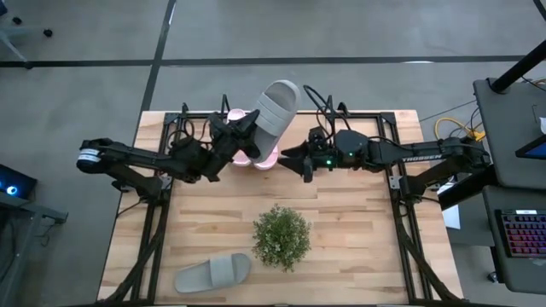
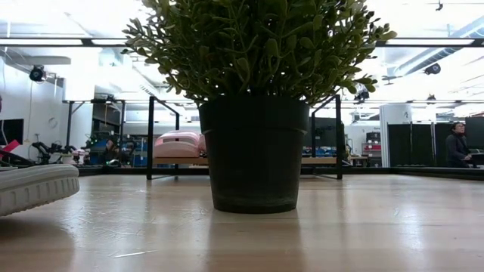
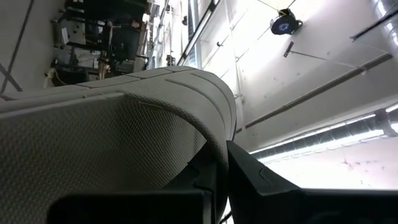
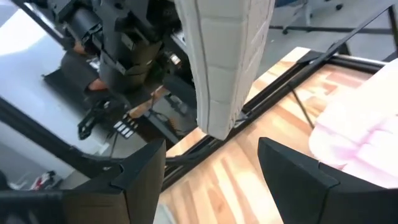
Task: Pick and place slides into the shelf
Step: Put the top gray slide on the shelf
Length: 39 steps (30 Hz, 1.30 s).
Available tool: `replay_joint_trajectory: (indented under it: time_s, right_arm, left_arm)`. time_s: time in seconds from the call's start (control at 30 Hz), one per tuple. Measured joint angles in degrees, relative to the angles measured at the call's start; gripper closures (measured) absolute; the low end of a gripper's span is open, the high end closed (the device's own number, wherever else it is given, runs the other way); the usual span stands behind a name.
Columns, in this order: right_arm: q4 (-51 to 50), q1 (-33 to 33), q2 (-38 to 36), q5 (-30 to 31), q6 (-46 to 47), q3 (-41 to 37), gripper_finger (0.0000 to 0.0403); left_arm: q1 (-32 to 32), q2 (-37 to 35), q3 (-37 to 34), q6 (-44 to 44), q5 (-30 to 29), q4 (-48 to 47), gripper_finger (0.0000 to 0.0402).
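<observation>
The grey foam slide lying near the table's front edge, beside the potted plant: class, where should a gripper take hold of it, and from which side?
A judgement: grip the grey foam slide across its narrow width at the wide strap, coming straight down from above. It lies flat, sole down, long axis running left to right, so the two long sides are free. The bushy green potted plant stands just to its right, so approach away from that side.

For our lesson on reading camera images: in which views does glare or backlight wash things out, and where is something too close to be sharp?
Low view: bright ceiling lights behind the plant leave its pot a dark silhouette. Left wrist view: window and ceiling glare burns out the background beyond the grey slide, which fills the lower left of the frame. Right wrist view: the pink slides look overexposed and soft. High view: evenly lit.
</observation>
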Motion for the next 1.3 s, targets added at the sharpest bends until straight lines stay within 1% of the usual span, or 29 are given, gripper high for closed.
replay_joint_trajectory:
  time_s: [0.23, 0.33, 0.67, 0.8, 0.97, 1.13, 1.3]
  right_arm:
    - [0.28, -0.28, 0.00, 3.23, -0.50, 0.00, 0.0156]
    - [0.46, -0.35, 0.00, 3.30, -0.78, 0.00, 0.0156]
    - [1.34, -0.37, 0.04, 3.29, 0.09, 0.00, 0.0156]
    - [1.69, -0.37, 0.04, 3.82, 0.09, 0.00, 0.0156]
    - [2.35, -0.48, 0.04, 4.69, 0.10, 0.00, 0.0156]
    - [2.49, -0.52, 0.04, 5.01, 0.10, 0.13, 0.0156]
    - [2.52, -0.52, 0.04, 5.01, 0.34, 0.11, 0.0156]
  left_arm:
    - [0.28, -0.29, -0.31, 3.17, -0.81, -0.19, 0.0401]
    - [0.64, -0.11, -0.26, 4.61, -0.96, -0.14, 0.0401]
    - [1.11, 1.55, 0.10, 4.50, -0.95, 0.38, 0.0401]
    - [1.11, 3.00, 1.12, 4.51, -0.82, 1.78, 0.0401]
    - [1.11, 6.53, 4.12, 4.50, 1.09, 1.93, 0.0401]
    - [1.13, 10.32, 7.00, 4.47, 2.68, 6.87, 0.0401]
    - [1.11, 12.06, 8.61, 4.48, 4.04, 8.29, 0.0401]
